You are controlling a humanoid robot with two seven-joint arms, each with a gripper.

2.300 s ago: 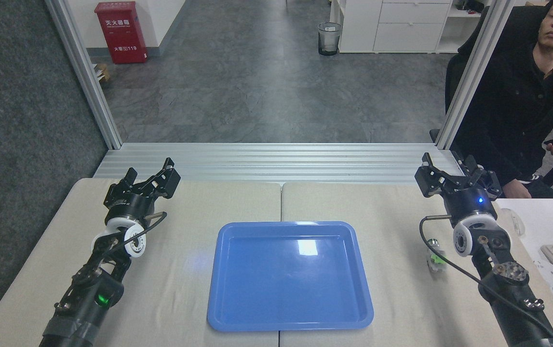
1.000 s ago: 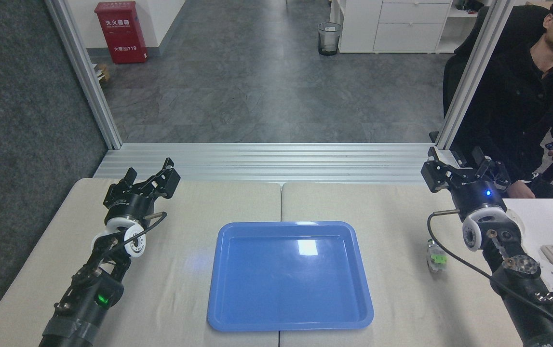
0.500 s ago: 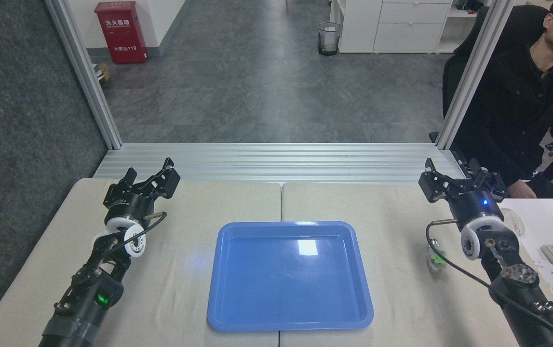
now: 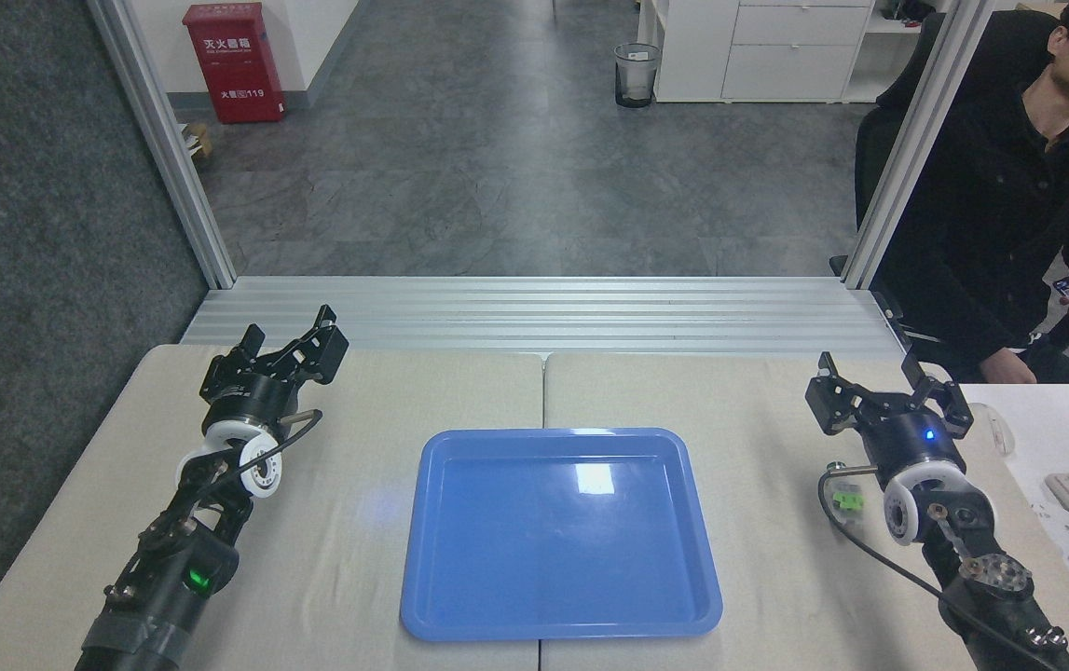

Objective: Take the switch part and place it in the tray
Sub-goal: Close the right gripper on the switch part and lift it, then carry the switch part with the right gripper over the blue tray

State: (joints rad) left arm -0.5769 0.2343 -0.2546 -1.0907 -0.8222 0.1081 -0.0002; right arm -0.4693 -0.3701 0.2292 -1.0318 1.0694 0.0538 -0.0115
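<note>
Right end effector [image 4: 886,394] sits over the right side of the worktop [image 4: 357,559], fingers spread wide and holding nothing, and the switch part [image 4: 843,499] lies on the worktop just beside my right wrist, on its inner side, partly tucked behind the black cable. I can make out the green block and a bit of the pale body, not much more. So I judge this as the approach step: nothing is grasped yet, and the end effector is sitting beyond the part, not over it. The next move, as I read it, calls for pulling the wrist back toward the near edge, tipping the fingers down over the part, and closing across its narrow body without snagging that cable. Left end effector [image 4: 296,347] is parked near the far left corner, also open and empty. The tray [image 4: 560,626] sits empty at the middle of the worktop, close to the near edge, well apart from the part. The worktop itself is pale beige, with a seam down the centre. Beyond it is grey flooring, a red cabinet [image 4: 233,61], a waste bin [image 4: 637,74], and a seated person [image 4: 1009,205] at the right holding a phone.
</note>
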